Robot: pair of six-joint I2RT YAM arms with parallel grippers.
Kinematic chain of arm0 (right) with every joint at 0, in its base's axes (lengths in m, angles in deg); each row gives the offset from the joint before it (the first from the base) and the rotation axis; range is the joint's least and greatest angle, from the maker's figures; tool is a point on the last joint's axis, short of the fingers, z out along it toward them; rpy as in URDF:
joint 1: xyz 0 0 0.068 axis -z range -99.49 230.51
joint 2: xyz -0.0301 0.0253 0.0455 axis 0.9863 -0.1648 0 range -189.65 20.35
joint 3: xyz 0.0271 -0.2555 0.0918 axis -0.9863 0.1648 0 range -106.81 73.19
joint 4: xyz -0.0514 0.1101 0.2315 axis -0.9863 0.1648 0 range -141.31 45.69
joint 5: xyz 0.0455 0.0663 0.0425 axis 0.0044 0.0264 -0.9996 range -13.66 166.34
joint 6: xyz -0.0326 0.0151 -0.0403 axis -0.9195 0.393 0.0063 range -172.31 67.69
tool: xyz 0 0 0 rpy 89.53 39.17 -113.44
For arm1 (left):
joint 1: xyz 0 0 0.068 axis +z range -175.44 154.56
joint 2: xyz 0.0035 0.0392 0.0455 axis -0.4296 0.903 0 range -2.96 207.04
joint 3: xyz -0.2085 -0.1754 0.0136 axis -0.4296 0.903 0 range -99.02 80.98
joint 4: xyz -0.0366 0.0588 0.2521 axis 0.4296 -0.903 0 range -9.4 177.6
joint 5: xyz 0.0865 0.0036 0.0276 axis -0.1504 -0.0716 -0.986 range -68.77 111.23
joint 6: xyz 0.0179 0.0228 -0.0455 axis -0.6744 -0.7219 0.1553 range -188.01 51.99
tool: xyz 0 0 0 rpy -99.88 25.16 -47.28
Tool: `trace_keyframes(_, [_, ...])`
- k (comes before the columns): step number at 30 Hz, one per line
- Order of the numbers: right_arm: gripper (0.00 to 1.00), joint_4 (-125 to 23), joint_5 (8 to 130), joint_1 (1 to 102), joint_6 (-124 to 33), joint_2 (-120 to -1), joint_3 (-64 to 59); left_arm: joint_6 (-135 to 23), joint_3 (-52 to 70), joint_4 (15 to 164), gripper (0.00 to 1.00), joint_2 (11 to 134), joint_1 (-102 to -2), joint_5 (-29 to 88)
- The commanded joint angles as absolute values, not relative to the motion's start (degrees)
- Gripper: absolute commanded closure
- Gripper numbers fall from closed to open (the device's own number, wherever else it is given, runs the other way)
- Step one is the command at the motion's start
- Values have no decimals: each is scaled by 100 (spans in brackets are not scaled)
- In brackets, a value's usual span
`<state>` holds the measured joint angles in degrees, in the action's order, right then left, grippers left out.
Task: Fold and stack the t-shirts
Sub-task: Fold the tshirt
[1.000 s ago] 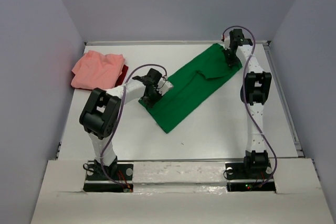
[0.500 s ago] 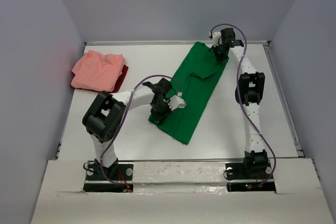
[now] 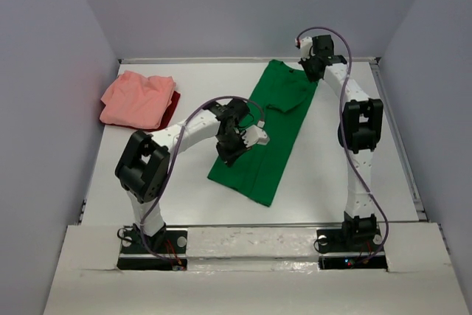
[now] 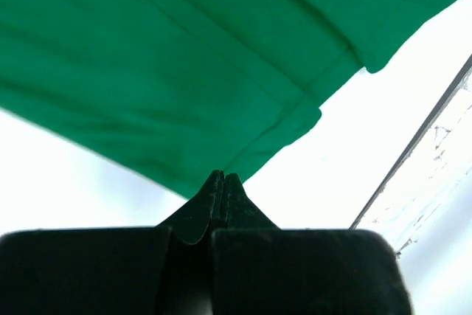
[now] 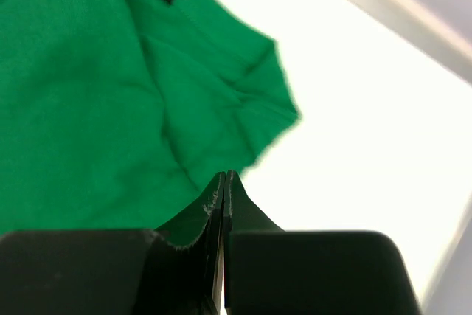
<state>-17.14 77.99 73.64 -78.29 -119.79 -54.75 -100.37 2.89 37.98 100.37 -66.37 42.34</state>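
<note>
A bright green t-shirt (image 3: 271, 129), folded into a long strip, lies on the white table and runs from the far edge toward the front. My left gripper (image 3: 226, 156) is shut above its left edge near the lower end; the cloth (image 4: 184, 71) lies below the closed tips of that gripper (image 4: 223, 176). At the far end my right gripper (image 3: 308, 72) is shut above the top corner, and the green cloth (image 5: 88, 108) with a small dark label lies below the tips of that gripper (image 5: 225, 175). A salmon-pink t-shirt (image 3: 136, 99) lies bunched at the far left on a bit of dark red cloth (image 3: 172, 111).
The white table (image 3: 324, 175) is bounded by a raised rail (image 3: 402, 138) on the right and by grey walls on three sides. The table's near edge shows in the left wrist view. The arm bases sit at the near edge.
The green t-shirt has swung from a diagonal lie to nearly straight front-to-back. My left gripper moved right and nearer with its edge; my right gripper moved left along the far edge.
</note>
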Motion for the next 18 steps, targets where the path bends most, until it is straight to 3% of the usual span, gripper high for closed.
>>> trace_keyframes(1, [100, -2565, 8178, 7348, -7868, -10684, -5109, -10053, -347, 3364, 100, 9443, -6657, 3882])
trace_keyframes(11, [100, -1678, 8127, 6926, -7746, -9997, -3826, -9377, -568, 4646, 100, 9266, -5833, 3178])
trace_keyframes(18, [100, -668, 7819, 6751, -7403, -10805, -4500, -9034, -639, 5015, 100, 9758, -4892, 3381])
